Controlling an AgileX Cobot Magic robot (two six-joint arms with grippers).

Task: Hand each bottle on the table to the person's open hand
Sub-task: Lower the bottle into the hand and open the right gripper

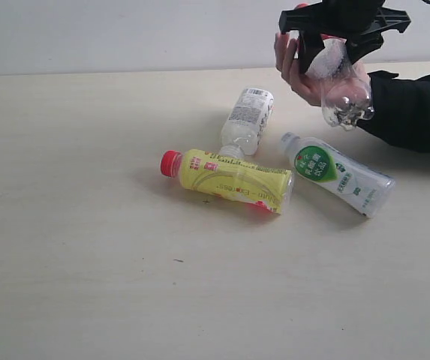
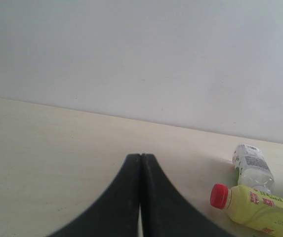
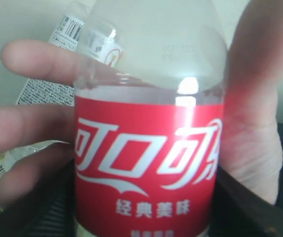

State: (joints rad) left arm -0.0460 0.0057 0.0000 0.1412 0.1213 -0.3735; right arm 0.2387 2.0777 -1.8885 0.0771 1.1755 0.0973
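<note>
Grips the red-label bottle (image 1: 344, 90) in the right gripper (image 1: 333, 49), upper right of frame, laid against the person's open hand (image 1: 291, 71). Wait for that hand to close round it, then loosen slowly, without pulling away. Rests the left gripper (image 2: 141, 197) pinched together, empty.

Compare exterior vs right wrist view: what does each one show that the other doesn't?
Exterior only: the green-and-white bottle lying on the table, the whole yellow bottle including its red cap, and the right gripper from outside, closed on the clear bottle. Right wrist only: that bottle's red label with white lettering. Both: the person's hand at the held bottle, the white-label bottle, and part of the yellow one.
</note>
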